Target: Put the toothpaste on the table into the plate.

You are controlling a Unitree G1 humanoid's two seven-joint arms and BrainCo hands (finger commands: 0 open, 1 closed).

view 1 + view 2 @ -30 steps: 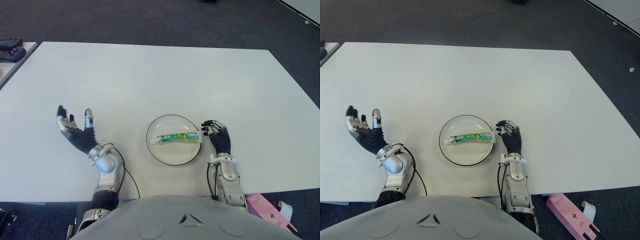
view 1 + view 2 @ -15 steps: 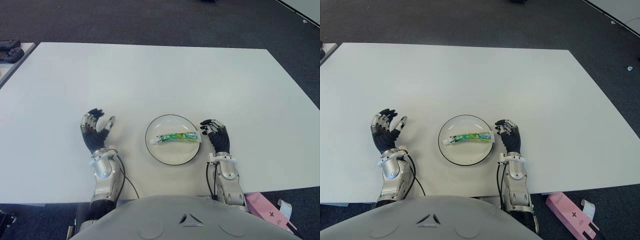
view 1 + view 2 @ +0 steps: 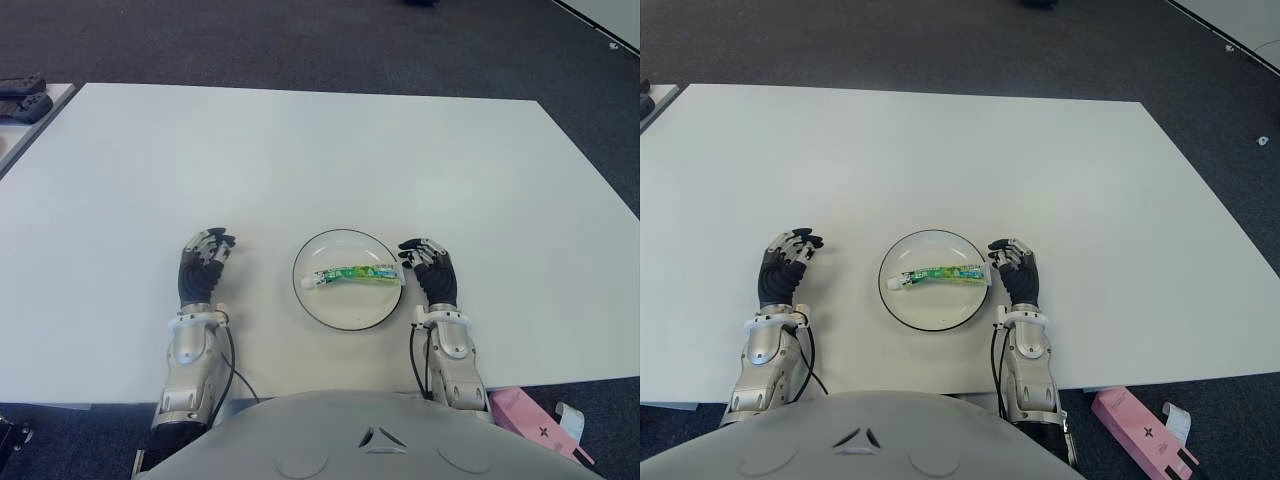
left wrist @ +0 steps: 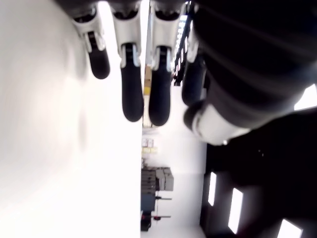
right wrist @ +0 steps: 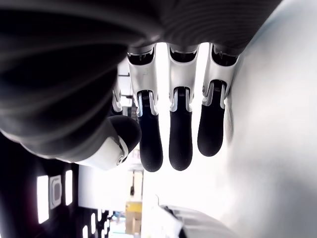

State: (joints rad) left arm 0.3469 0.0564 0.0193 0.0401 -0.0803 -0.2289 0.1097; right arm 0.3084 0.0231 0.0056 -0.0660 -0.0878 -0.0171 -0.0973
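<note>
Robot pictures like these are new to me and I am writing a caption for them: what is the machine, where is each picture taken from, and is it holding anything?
It is a humanoid robot with two arms and many-fingered hands. Two pictures come from cameras in its head, looking down at a white table. The other two come from cameras on its wrists, each looking along its own fingers from close by.

On the table stands a round white plate with a dark rim, and a green and white toothpaste tube lies across it. The left hand shows left of the plate, the right hand just right of it. Both hold nothing, their fingers relaxed. A pink box lies on the floor beyond the table's near edge.
</note>
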